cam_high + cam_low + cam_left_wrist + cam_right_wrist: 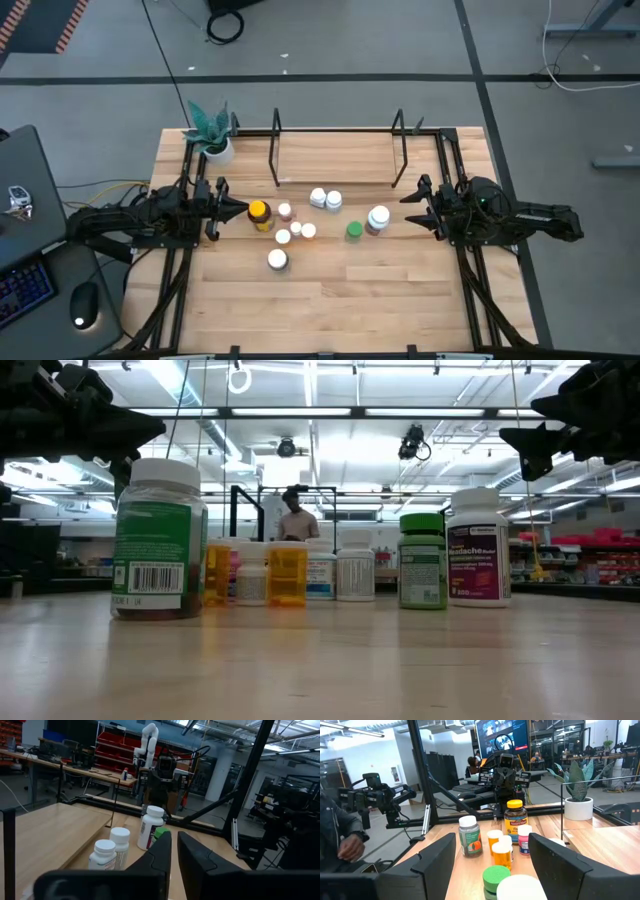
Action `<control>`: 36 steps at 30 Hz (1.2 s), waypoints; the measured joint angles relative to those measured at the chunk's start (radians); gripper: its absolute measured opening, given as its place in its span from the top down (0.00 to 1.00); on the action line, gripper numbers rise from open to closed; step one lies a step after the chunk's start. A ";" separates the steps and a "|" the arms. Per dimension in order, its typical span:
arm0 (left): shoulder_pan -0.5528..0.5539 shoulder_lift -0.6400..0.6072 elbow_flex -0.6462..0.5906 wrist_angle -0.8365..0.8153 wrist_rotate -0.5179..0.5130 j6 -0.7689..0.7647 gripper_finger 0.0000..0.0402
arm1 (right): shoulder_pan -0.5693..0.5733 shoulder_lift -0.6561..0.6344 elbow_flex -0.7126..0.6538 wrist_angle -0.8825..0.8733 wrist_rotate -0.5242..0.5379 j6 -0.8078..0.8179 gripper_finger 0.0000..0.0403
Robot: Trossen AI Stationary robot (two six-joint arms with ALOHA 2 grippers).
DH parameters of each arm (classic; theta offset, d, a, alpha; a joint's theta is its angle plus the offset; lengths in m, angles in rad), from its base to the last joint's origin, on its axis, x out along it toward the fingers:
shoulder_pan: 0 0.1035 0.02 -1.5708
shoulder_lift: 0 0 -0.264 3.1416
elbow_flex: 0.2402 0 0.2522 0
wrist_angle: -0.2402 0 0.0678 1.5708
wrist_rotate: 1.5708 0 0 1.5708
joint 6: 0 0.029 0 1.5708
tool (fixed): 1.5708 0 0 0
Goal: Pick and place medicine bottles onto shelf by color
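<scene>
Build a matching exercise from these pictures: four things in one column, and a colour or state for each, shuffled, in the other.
Things:
1. left gripper
2. right gripper
3. amber bottle
4. potted plant

Descriptions:
A. yellow cap
B. fingers open
C. white pot, at a table corner
D. fingers shut, holding nothing

Pairs: 1-D, 2-B, 3-A, 4-C
</scene>
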 joint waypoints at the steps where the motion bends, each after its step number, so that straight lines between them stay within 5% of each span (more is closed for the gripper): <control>1: 0.000 0.000 0.000 0.000 0.000 0.000 0.91 | 0.000 0.000 0.000 0.000 0.000 0.000 0.36; 36: 0.000 0.000 0.000 0.000 0.000 0.000 0.90 | 0.000 0.000 0.000 0.000 0.000 0.000 0.36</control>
